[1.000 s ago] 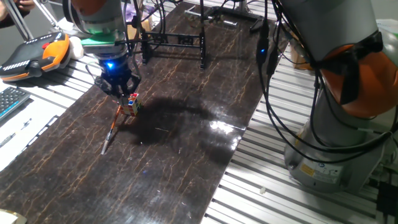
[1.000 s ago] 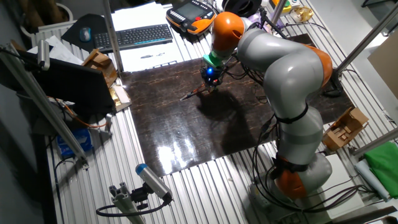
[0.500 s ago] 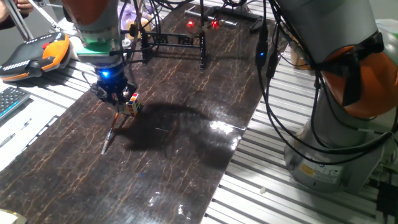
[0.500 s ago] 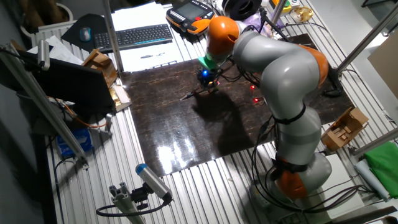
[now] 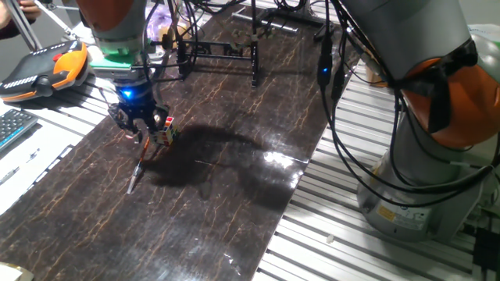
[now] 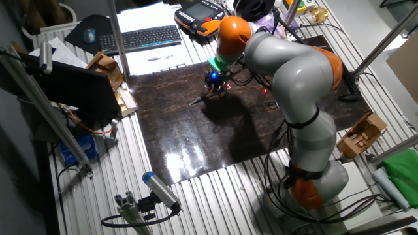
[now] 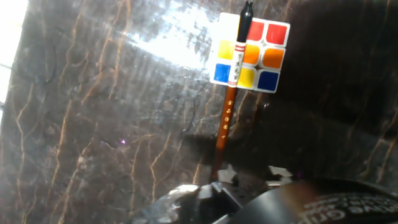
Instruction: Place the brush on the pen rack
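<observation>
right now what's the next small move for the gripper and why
Probably ease straight down and close on the shaft. The gripper hangs just above the brush, which lies with one end propped on the puzzle cube, not yet gripped. The pen rack stands farther back.

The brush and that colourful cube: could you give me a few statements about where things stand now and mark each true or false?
1. The brush lies across the top of the puzzle cube. True.
2. The brush already rests on the pen rack. False: it is still by the cube, far from the rack.
3. The gripper hangs beside the cube. True.
4. The cube sits on the pen rack. False: it sits on the dark table.
</observation>
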You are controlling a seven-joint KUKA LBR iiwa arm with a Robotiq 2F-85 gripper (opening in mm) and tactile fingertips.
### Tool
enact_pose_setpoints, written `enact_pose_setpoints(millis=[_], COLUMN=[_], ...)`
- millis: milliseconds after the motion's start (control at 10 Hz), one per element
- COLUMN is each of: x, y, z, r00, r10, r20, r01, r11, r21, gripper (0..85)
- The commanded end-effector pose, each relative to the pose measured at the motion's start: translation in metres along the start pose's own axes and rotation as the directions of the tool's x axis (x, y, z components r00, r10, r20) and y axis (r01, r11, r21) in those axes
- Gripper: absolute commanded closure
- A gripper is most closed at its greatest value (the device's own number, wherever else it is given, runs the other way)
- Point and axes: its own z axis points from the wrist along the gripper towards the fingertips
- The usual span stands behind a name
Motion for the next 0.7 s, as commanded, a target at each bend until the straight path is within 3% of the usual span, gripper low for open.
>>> enact_pose_setpoints(millis=[0,600], x=[-0.001,-0.009], y=[0.001,0.009], z=[0.003,0.023], r00=[1.0,0.999], r10=[0.013,0.038], r20=[0.0,-0.007], r01=[-0.013,-0.038], r11=[1.0,0.999], r21=[-0.004,-0.011], gripper=[36.0,36.3])
